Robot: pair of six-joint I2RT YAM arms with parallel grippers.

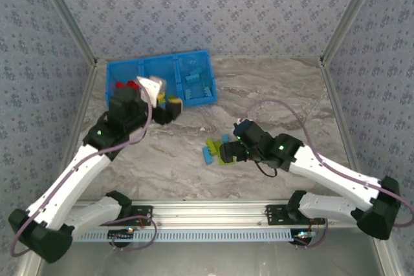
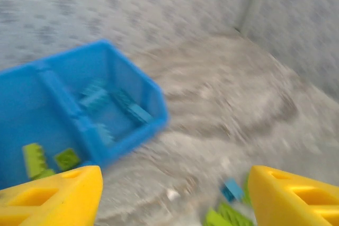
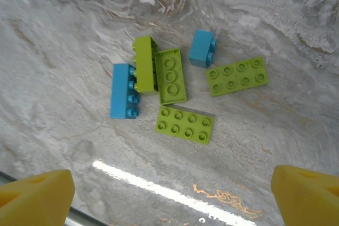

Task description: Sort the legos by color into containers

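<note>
Clearly the sorting is well along but unfinished. The bright blue three-compartment plastic bin (image 1: 129,69) sits at eleven o'clock on the grey marbled table (image 1: 291,95). Red studded bricks (image 1: 129,86) fill its nine o'clock compartment, lime-green bricks (image 2: 34,160) the middle, and light blue bricks (image 1: 194,85) the three o'clock one. Near the table's centre lie four loose lime-green bricks (image 3: 184,124) and two loose light blue bricks (image 3: 123,91), none red. The left gripper (image 2: 175,199) hangs at the bin's six o'clock edge, fingers spread, holding nothing. The right gripper (image 3: 172,199) hovers over the loose cluster, wide apart and empty. No brand, label or writing is legible.
</note>
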